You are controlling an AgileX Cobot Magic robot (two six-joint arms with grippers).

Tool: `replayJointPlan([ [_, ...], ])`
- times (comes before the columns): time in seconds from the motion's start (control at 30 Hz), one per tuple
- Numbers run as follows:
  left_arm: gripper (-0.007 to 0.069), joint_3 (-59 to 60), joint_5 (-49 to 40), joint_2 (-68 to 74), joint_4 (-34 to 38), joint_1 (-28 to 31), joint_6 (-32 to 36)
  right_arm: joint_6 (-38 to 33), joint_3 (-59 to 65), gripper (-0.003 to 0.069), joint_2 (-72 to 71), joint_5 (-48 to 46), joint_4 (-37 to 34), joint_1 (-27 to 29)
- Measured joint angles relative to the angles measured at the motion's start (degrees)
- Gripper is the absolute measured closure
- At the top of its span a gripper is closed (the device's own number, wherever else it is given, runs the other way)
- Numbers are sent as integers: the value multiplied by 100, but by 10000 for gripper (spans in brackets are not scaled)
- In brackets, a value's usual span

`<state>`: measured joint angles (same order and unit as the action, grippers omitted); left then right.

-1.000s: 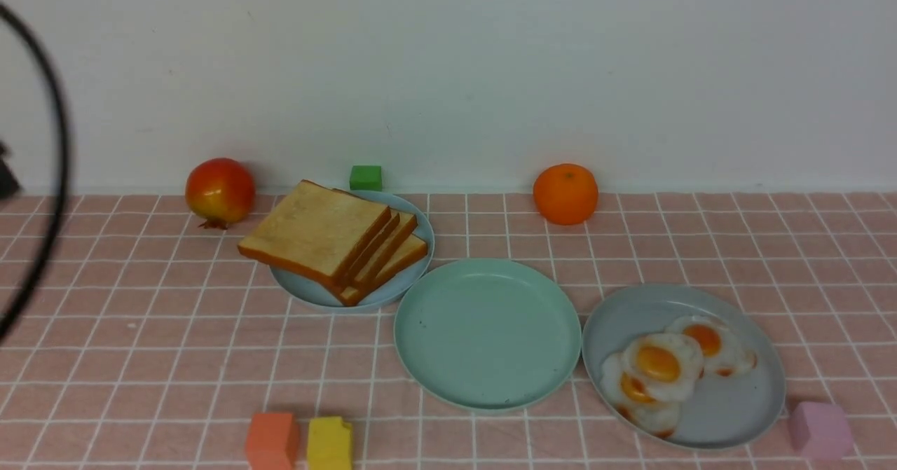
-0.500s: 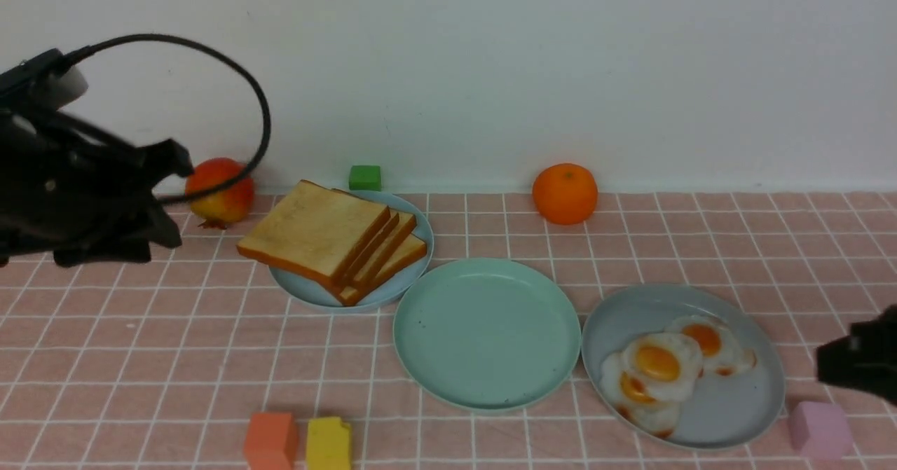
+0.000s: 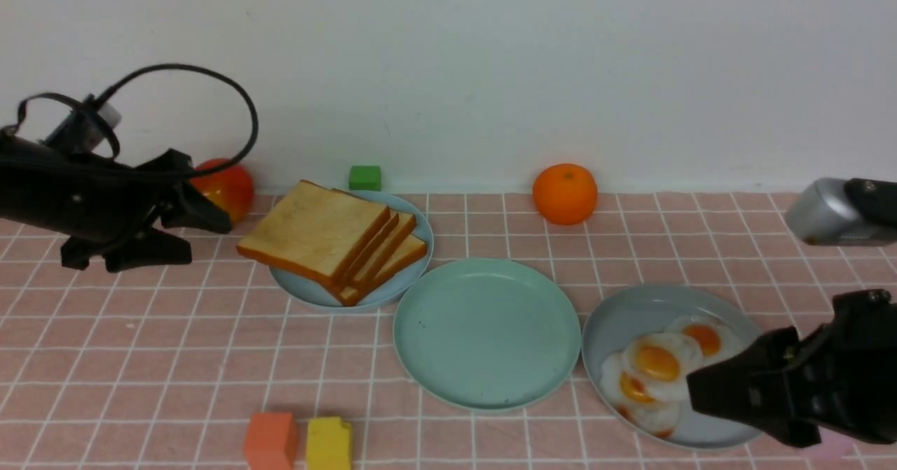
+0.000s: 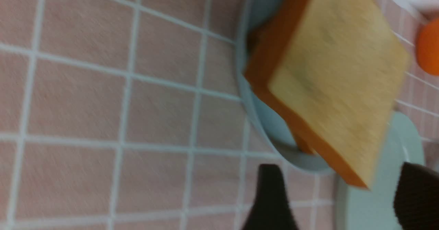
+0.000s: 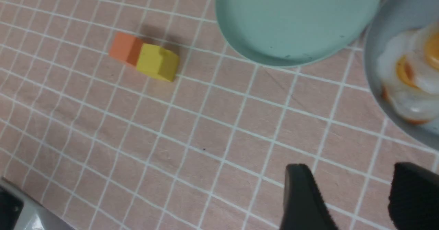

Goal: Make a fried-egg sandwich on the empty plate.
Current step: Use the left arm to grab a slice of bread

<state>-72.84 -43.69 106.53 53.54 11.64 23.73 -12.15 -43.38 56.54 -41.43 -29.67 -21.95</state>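
The fried eggs (image 3: 656, 363) lie on the grey plate at the green plate's (image 3: 487, 335) four o'clock; the bread (image 3: 315, 232) sits at its ten o'clock. The right pincer (image 3: 753, 407), now reaching over the grey plate (image 3: 729, 407), and left pincer (image 3: 210, 235), nearer the bread, are open, empty.

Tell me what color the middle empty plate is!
Mint green. The front view shows it best.

Nothing legible, neither lettering nor brand nor number, shows on anything here.
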Motion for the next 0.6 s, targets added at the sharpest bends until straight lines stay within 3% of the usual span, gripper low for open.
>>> replayJointPlan([
  [0.17,41,-330,70,640,366,0,321,0,0,278,0,53,-62,-65],
  [0.37,87,-543,-79,1181,1264,0,883,0,0,277,0,53,-104,-65],
  [0.6,134,-569,-79,1409,1553,0,975,0,0,277,0,94,-104,-65],
])
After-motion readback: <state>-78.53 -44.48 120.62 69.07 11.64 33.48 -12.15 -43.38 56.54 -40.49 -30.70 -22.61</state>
